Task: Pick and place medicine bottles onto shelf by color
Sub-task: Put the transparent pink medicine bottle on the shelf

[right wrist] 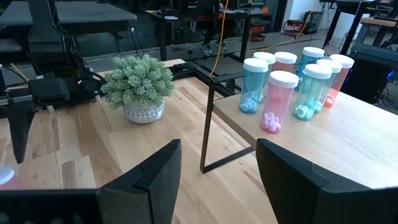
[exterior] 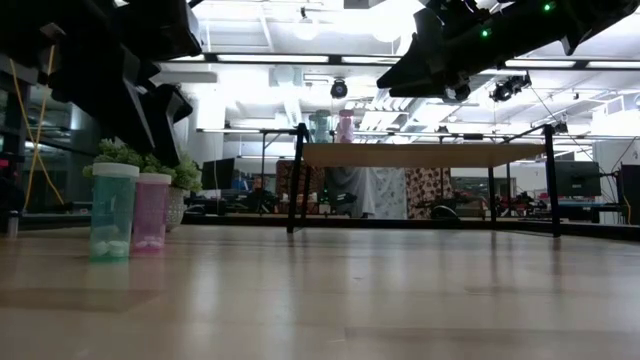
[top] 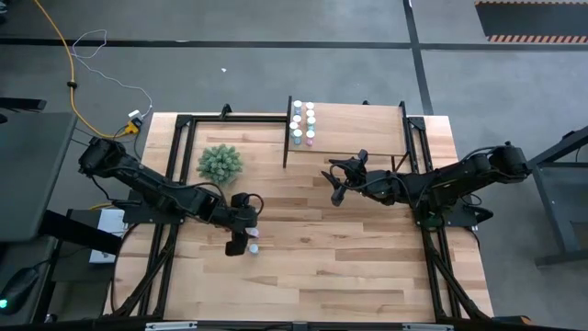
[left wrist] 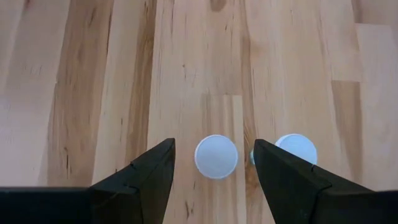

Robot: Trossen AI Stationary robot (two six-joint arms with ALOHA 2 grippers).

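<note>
Left gripper hangs half open over a white-capped bottle, fingers either side, gripping nothing; a second bottle stands just beside. Right gripper, open and empty, hovers near the shelf's front edge, several bottles clustered at its corner

A grey floor is surrounding the bench, with dark seams running across it. A yellow cable is lying on the floor beside a white cable. Ceiling light strips are illuminating the room. Desks and monitors are standing in the background.
</note>
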